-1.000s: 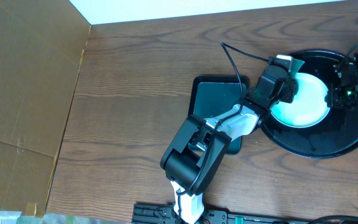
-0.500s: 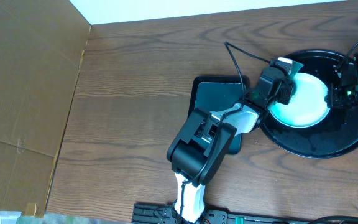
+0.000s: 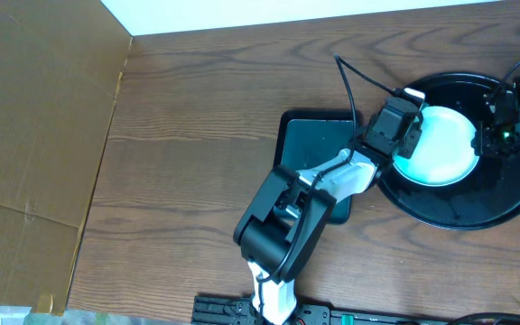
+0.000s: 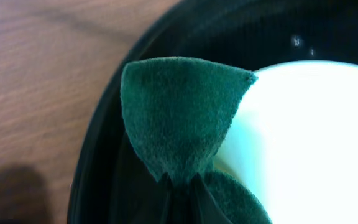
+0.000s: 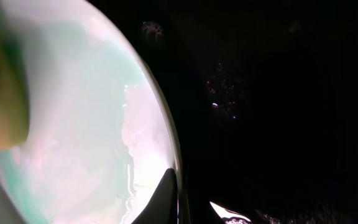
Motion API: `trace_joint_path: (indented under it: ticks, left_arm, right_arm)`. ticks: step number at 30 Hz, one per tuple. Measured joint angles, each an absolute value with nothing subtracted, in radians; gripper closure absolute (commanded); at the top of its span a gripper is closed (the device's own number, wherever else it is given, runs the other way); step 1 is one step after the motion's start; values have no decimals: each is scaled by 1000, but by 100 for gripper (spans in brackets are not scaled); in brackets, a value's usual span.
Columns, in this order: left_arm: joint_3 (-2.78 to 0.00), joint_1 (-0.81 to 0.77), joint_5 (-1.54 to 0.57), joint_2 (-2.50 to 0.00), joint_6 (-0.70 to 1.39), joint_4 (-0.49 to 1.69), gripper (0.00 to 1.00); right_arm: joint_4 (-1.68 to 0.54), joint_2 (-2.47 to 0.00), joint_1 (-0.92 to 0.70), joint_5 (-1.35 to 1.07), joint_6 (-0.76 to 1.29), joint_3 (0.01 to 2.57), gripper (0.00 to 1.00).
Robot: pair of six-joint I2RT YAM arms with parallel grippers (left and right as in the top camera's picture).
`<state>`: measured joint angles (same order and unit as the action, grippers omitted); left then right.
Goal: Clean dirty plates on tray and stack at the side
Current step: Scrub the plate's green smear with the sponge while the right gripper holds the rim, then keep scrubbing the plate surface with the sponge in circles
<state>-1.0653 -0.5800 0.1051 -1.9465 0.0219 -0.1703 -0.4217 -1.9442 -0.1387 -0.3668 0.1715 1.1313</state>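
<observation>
Brown wooden table (image 3: 197, 135) fills the view, with a sheet of cardboard (image 3: 34, 117) at its left side. At the far right stands the round black tray (image 3: 459, 212), and one plate (image 3: 445, 149) lies inside it, toward its far-left part. This plate is white with a pale teal smear, stronger along its left edge. Just left of the round tray lies a smaller rectangular dark tray (image 3: 314, 144).

Reaching in from the near side, the left gripper (image 3: 403, 131) is over the left edge of the plate. It is closed on a green sponge (image 4: 179, 112), which is folded and hangs over the tray rim and the plate edge. The right gripper (image 5: 191, 205) is at the right side of the plate, its fingers pinched on the plate rim.
</observation>
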Motion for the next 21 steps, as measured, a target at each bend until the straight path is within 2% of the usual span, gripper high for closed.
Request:
trace_joint_path:
  ticks: [11,21]
  left_arm:
    - [-1061,-674,-8,-1886,142,19,93]
    - [-1061,-696,-19,-1880,253,52,93]
  right_arm:
    - [-419,-1946,-141,-367,171,1132,99]
    - [-414,-1946,-141,-368,171,1132,99]
